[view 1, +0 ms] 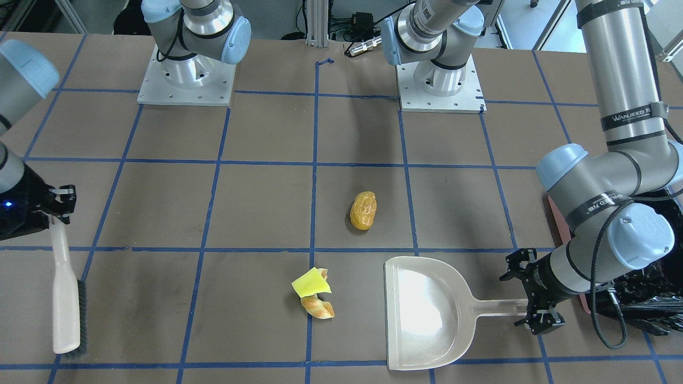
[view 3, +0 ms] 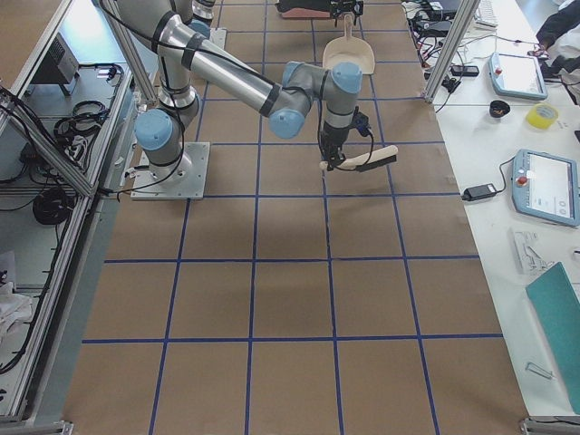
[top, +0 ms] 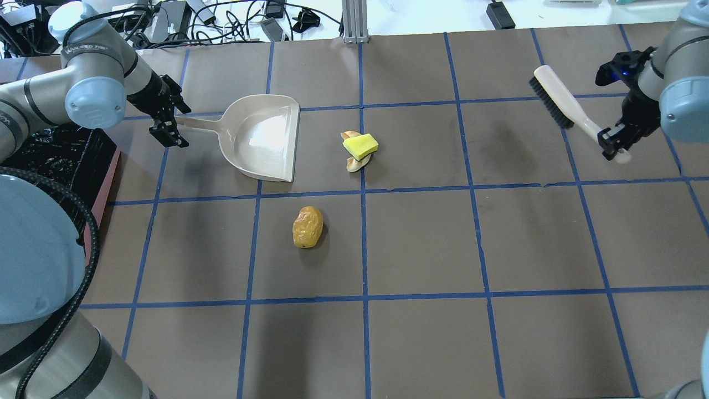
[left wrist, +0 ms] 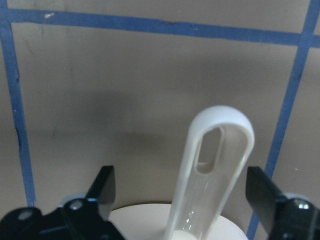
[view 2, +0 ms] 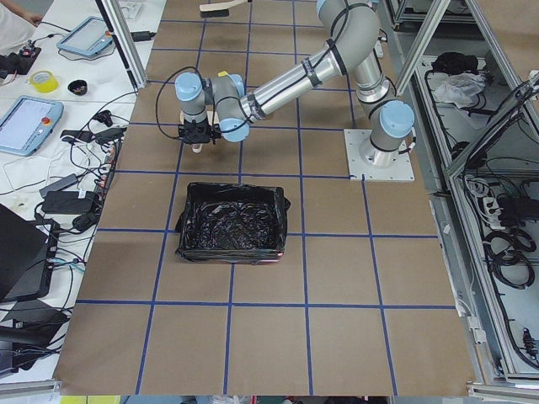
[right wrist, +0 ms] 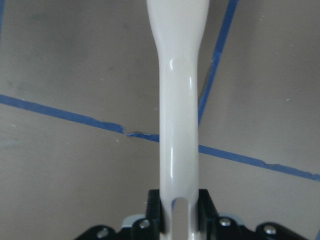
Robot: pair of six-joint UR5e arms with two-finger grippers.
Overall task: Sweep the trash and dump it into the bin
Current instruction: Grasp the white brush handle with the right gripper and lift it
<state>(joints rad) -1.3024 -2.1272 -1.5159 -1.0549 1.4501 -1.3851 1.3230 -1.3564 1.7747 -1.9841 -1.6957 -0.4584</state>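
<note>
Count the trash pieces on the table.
3. A glossy orange-yellow lumpy bun alone mid-table; a yellow sponge block overlapping a curved tan pastry piece, beside the beige plastic dustpan.

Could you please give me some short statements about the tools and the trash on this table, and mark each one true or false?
1. The dustpan has nothing in it. True.
2. The right gripper is shut on the brush. True.
3. The left gripper is clamped tight on the dustpan handle. False: its fingers stand wide apart, one on each side of the handle.
4. The sponge lies inside the bin. False: it is out on the table, lying on top of the pastry piece.
5. The bun lies apart from the other two pieces. True.
</note>
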